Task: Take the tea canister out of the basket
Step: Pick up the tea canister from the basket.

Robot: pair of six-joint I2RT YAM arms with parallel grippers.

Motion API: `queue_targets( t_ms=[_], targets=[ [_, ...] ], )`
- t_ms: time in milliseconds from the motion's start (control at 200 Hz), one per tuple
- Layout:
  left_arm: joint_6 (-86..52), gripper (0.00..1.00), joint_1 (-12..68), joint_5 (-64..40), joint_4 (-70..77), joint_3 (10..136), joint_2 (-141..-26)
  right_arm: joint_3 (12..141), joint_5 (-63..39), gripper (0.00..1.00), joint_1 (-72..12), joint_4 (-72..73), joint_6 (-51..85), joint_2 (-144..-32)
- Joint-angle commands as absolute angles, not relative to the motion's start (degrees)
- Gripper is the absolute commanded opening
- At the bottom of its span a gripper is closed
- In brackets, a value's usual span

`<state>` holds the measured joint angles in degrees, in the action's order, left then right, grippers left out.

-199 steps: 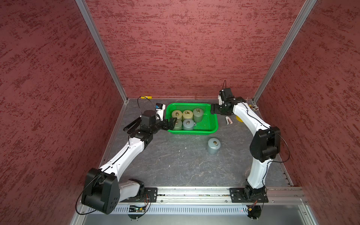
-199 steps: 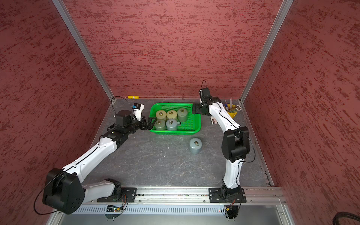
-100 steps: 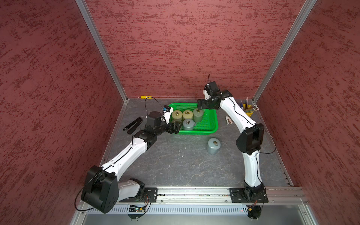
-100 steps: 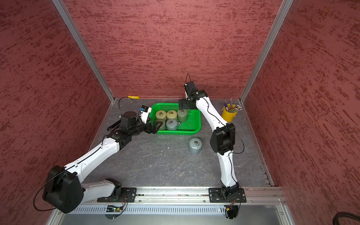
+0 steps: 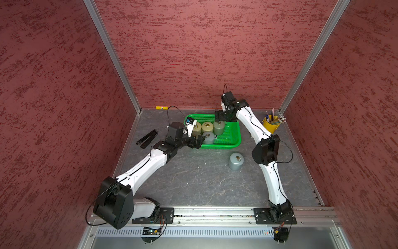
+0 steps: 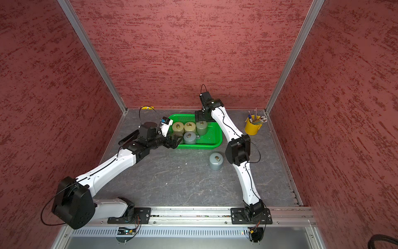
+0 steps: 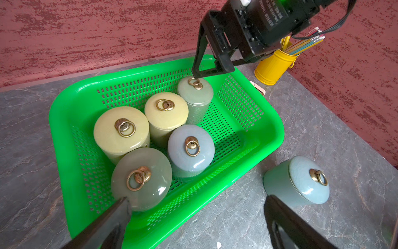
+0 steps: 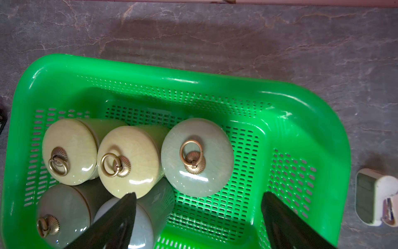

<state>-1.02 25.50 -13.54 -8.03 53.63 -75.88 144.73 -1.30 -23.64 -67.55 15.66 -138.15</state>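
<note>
Grey stone-look tabletop, red textured walls on three sides.

Change over the last second: right gripper (image 8: 198, 196) has swung from beside the basket's (image 5: 219, 147) far right corner to above its far row. The arm then hid the yellow bucket (image 5: 270, 126), which now shows right of the basket. Left gripper (image 7: 197, 201) has come in from the left to the basket's near left corner, uncovering a black tool (image 5: 147, 139) lying left of the basket. Canisters unmoved.

Right gripper: jaws wide, nothing held, hanging over the pale green canister (image 8: 197, 157). One fingertip sits close above its lid ring; contact unclear.
Left gripper: jaws fully apart, empty, straddling the basket's near rim, one finger by the olive canister (image 7: 141, 179).

Canisters: squat glazed cylinders with glossy domed lids and fine crackle. Each has a brass shell knob with a ring. All upright.

Count: six canisters.
- Five are in the basket, crowded into its left half.
- Far row: yellow canister (image 7: 121, 129), second yellow (image 7: 165, 107), then the pale green.
- Near row: the olive and a blue-grey canister (image 7: 190, 144).
- The sixth canister (image 5: 236, 160), also blue-grey, stands on the table before the basket's right end, apart from it.

One basket, one bucket of pencils, two arms.
</note>
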Motion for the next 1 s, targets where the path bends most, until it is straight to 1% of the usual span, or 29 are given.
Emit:
queue_targets(
  t_ms=[0,601,811,997],
  targets=[
    [0.43,1.00,26.09,-12.45,-8.50,55.37,-76.59,146.44,-2.03,0.94,-24.03,-67.99,16.57,-140.72],
    [0.80,1.00,26.98,-11.44,-8.42,55.46,-78.39,149.59,-2.02,0.94,-24.05,-65.22,17.14,-147.43],
    [0.95,1.00,27.07,-10.98,-8.69,55.46,-78.66,149.48,1.18,0.92,-23.91,-67.67,16.70,-147.75],
    [0.92,1.00,27.05,-10.73,-8.64,55.35,-78.62,145.71,4.15,0.90,-23.22,-68.30,16.44,-145.89]
  ],
)
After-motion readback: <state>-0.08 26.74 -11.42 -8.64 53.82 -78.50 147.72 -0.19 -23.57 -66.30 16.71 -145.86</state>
